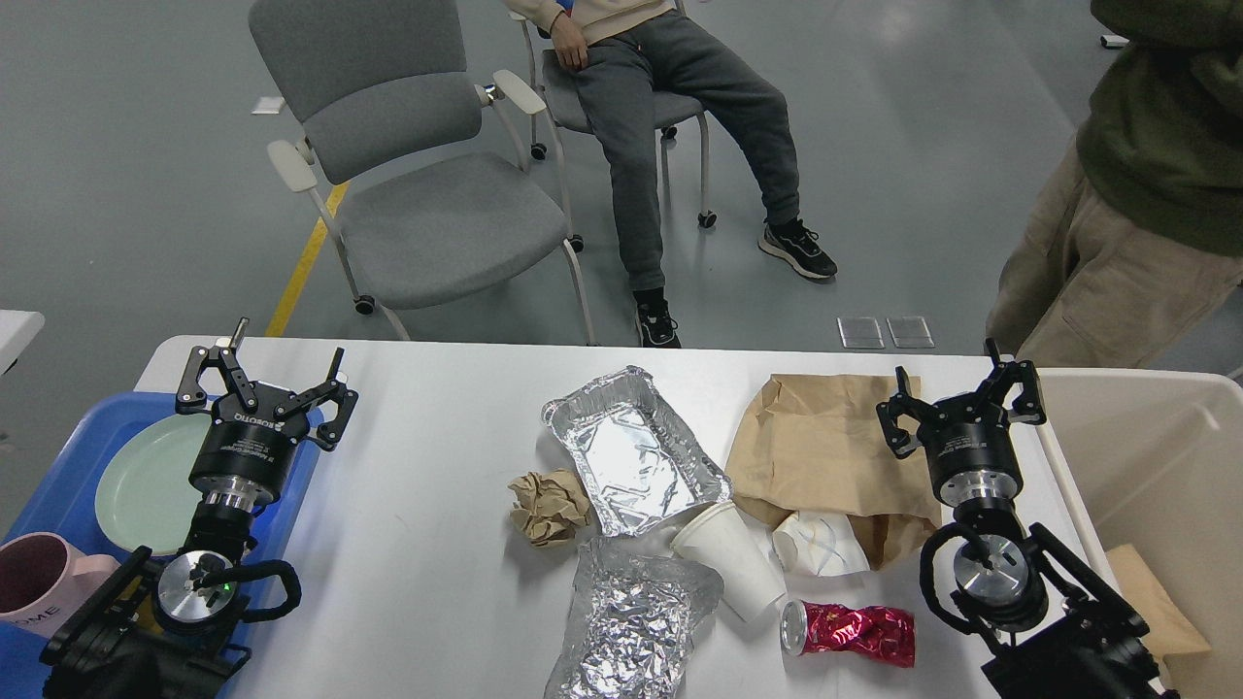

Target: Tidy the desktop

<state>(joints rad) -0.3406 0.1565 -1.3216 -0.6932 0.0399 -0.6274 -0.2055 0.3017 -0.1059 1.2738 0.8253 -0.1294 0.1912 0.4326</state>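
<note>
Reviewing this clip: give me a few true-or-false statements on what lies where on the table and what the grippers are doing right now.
1. The crushed red can lies on its side on the desktop. True.
2. The left gripper holds the pink mug. False: it is open and empty; the mug sits on the blue tray.
3. The foil tray stands in the beige bin. False: it is on the desktop.
4. The right gripper is open, holding nothing. True.
5. A crumpled paper ball lies left of the foil tray. True.
</note>
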